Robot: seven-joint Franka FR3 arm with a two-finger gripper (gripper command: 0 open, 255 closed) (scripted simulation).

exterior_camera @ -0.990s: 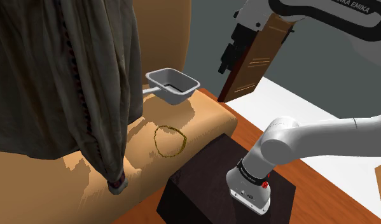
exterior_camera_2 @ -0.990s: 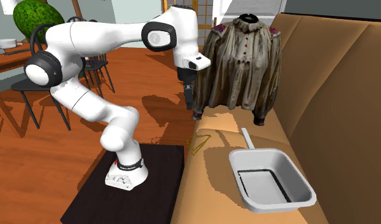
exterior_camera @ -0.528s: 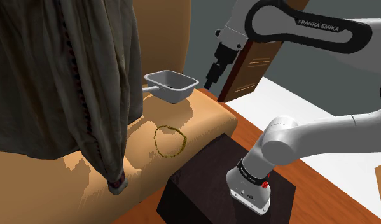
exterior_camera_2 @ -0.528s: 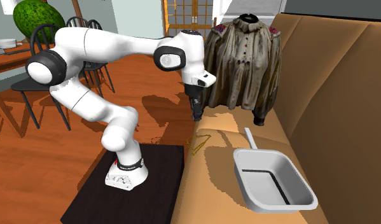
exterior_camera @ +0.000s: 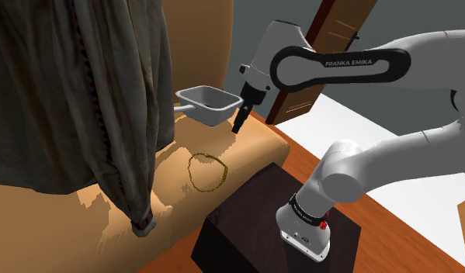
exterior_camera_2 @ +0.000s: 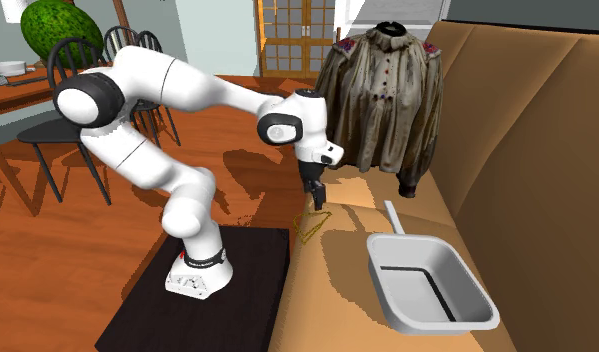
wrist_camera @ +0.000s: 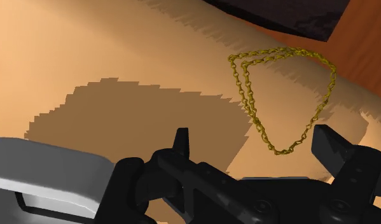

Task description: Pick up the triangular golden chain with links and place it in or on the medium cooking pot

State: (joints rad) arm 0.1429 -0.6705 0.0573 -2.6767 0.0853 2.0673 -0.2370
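In the shoulder view, a brown-grey garment (exterior_camera: 60,93) hangs upright in front of the sofa's (exterior_camera: 258,143) back and drapes onto the seat. Next to it, a grey pot (exterior_camera: 211,105) with a flat handle sits near the far end of the seat. The golden chain (wrist_camera: 251,105) lies flat on the seat, close to its front edge and well apart from the pot. It forms a triangle. Its broad side lies along the front edge and its narrow tip points in toward the sofa's back, so its long axis runs across the seat. The black gripper (exterior_camera: 239,126) hovers above the seat between pot and chain, fingers down and touching neither. In the wrist view, its fingers (wrist_camera: 181,143) stand apart with nothing between them, and the chain's tip lies just ahead of them. The dark stand (exterior_camera: 246,225) sits on the floor against the sofa's front.
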